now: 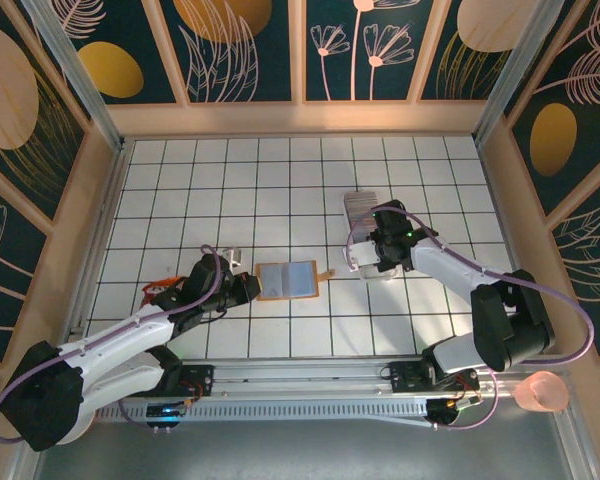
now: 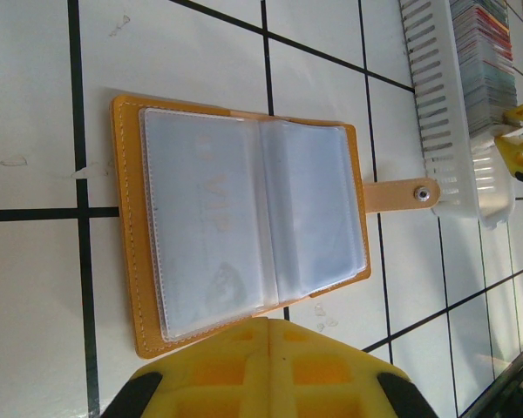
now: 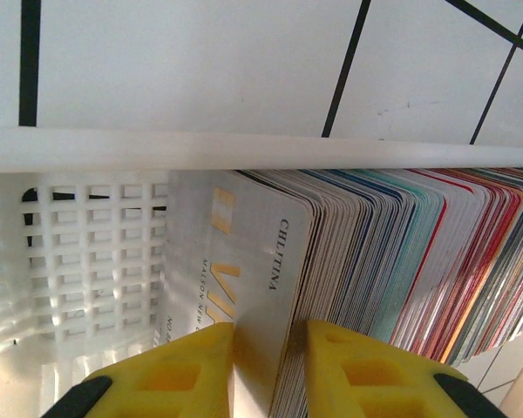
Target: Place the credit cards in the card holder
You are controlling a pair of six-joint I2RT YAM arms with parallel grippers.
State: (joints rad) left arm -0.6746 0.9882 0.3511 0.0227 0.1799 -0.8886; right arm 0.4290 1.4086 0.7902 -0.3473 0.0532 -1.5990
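- The right jaws are straddling the front grey card of the credit cards [image 3: 375, 261], maybe two.
- The cards, thin and shiny, are standing on edge in a white holey tray [image 3: 87, 261].
- The left jaws are sitting shut and empty by the card holder [image 2: 244, 226], lying open on the worktop [image 2: 35, 87]: tan leather, clear pockets.
- Next, I think, the right jaws are needing to close on the card.

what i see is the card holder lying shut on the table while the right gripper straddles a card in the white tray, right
No: the card holder lies open on the table, clear pockets up, as the left wrist view shows. The right gripper does straddle a card in the white tray.
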